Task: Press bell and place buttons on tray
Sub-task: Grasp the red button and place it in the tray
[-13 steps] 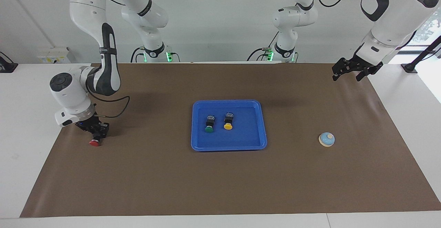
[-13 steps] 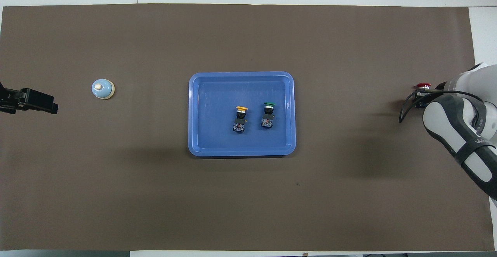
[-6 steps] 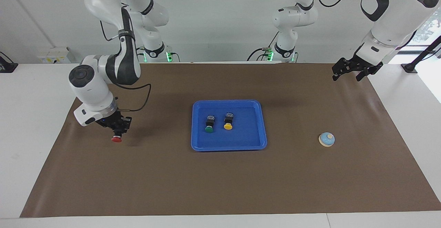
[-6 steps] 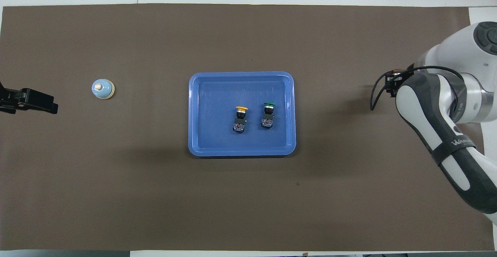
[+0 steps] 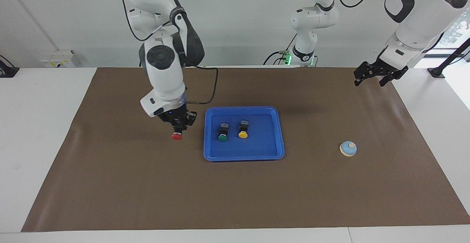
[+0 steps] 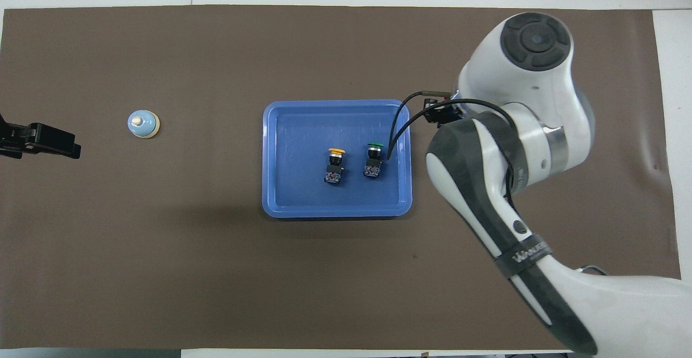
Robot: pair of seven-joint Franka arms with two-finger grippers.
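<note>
Brown paper-covered table (image 5: 147, 184), white walls.
Right gripper (image 5: 179, 125) clamped on red-capped push-button switch (image 5: 177, 135), cap down, mid-frame just beside flat blue plastic tray (image 5: 244, 156) holding green (image 5: 222, 137) and yellow (image 5: 242, 134) switches, probably for drop-in; left gripper (image 5: 371, 75) waiting upper right with fingers spread; light-blue dome bell (image 5: 348, 149) right of tray.

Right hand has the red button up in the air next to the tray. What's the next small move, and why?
Probably carry it sideways over the tray, then lower. The right hand holds the red button above the mat, just short of the tray's rim; the green button and yellow button already lie inside, with bare floor near that rim.
</note>
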